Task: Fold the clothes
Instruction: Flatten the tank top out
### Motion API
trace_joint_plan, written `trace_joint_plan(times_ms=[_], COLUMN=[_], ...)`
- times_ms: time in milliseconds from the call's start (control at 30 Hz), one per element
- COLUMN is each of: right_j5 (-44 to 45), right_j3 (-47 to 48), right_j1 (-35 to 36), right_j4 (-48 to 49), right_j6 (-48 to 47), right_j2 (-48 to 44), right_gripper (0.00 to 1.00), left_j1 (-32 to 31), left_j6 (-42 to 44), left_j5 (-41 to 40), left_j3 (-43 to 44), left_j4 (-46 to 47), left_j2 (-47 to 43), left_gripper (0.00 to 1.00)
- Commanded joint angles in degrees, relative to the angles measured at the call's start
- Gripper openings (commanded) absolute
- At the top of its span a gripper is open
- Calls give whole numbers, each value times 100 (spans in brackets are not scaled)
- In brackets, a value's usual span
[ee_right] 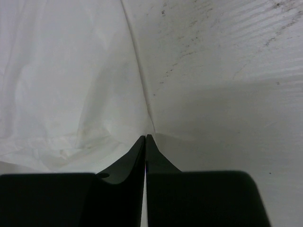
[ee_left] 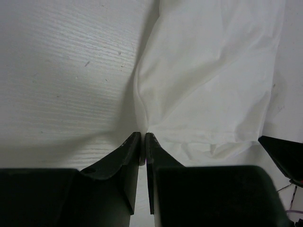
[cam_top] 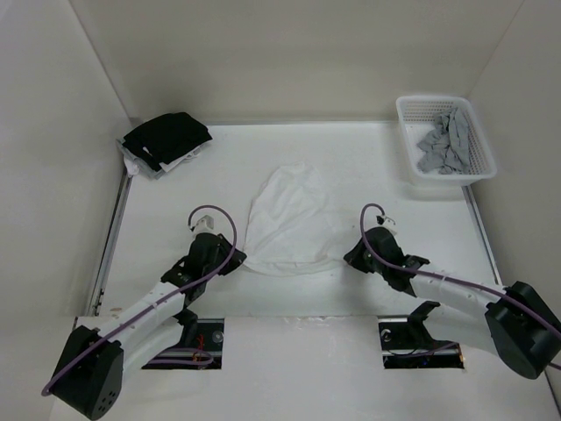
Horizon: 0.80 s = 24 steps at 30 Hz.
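White wood-grained table bears thin, creased white camisole, roughly bell-shaped.

A robot lab cell; plain white walls box in a white tabletop; a cabled left arm and right arm sit bolted at its near edge.

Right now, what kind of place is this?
Probably a robot practice booth, not a house: plain white walls box in the table, two robot arms are bolted at its edge, and a white top lies between them.
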Motion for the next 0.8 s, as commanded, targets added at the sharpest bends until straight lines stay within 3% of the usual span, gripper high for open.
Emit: trace_joint_plan(times_ms=[0,100,233,267,367,433,533,767], right_j5=[315,588,414,360,351,325,237,44], right_j3=[71,-123,-317,-317,-247,-203,-141,-97], right_j1=[53,18,9,18,53,106,159,176], right_j4=[-268,-672,-822,-823,-779,-683,-507,-67], right_j6=[224,514,682,682,682,682,630,595], right_j2=[-360,-957,-1363,-1320,-1144,-1074,-828,-309], right_gripper=[3,4,14,17,40,49,50,40], left_j1=[166,368,763,825,888,879,861,844], left_j6=[111,102,32,23,5,5,5,5], left_j5=[140,210,500,562,694,703,703,703], left_j3=[-26,-96,-219,-236,-272,-281,-298,-289], left_j4=[234,190,215,233,312,313,313,348], left_j2=[-107,-256,-362,-371,-353,-371,-424,-389], left_gripper=[9,9,9,9,10,10,10,10])
